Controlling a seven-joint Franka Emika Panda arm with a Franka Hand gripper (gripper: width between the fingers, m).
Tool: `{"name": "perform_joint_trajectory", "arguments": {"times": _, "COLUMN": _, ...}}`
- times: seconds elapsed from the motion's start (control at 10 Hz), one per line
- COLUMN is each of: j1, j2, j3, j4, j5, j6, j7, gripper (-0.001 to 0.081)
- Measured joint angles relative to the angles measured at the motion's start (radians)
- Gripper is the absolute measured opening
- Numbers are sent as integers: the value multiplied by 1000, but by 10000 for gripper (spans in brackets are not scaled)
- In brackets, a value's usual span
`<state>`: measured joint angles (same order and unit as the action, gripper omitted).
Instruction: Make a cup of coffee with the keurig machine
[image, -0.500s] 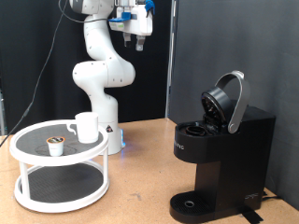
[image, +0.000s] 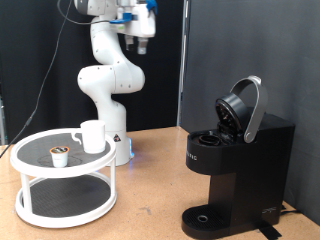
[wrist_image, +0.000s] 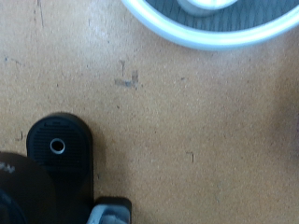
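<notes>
One cup (image: 93, 135) sits on the white stand (image: 40, 165), beside the pod (image: 60, 154); the hand (image: 141, 40), high above the stand, has drifted stand-ward, grip open. The keurig machine (image: 235, 165) gapes open. Wrist view: drip tray (wrist_image: 59, 147), tabletop (wrist_image: 187, 103), so nothing is picked up yet

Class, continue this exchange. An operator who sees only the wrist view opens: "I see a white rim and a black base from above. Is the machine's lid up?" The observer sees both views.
Observer: Yes, the keurig machine has its lid raised.
Operator: Where is the cup?
Observer: The cup stands on the top tier of the white stand, beside a small pod.
Operator: And the gripper?
Observer: The gripper hangs near the exterior view's top, apart from cup and machine.
</notes>
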<state>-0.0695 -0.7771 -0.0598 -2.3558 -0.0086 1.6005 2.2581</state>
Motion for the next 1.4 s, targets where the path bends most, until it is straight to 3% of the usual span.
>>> {"name": "perform_joint_trajectory", "arguments": {"times": 0.4, "j1": -43, "j2": 9, "j3": -116, "j4": 14, "j5": -68, "j6": -34, "j7": -123, "gripper": 734}}
{"name": "perform_joint_trajectory", "arguments": {"times": 0.9, "j1": -51, "j2": 26, "j3": -160, "j4": 13, "j5": -85, "j6": -26, "j7": -171, "gripper": 734}}
{"name": "perform_joint_trajectory", "arguments": {"times": 1.4, "j1": -77, "j2": 153, "j3": -260, "j4": 56, "j5": -116, "j6": 78, "j7": -194, "gripper": 734}}
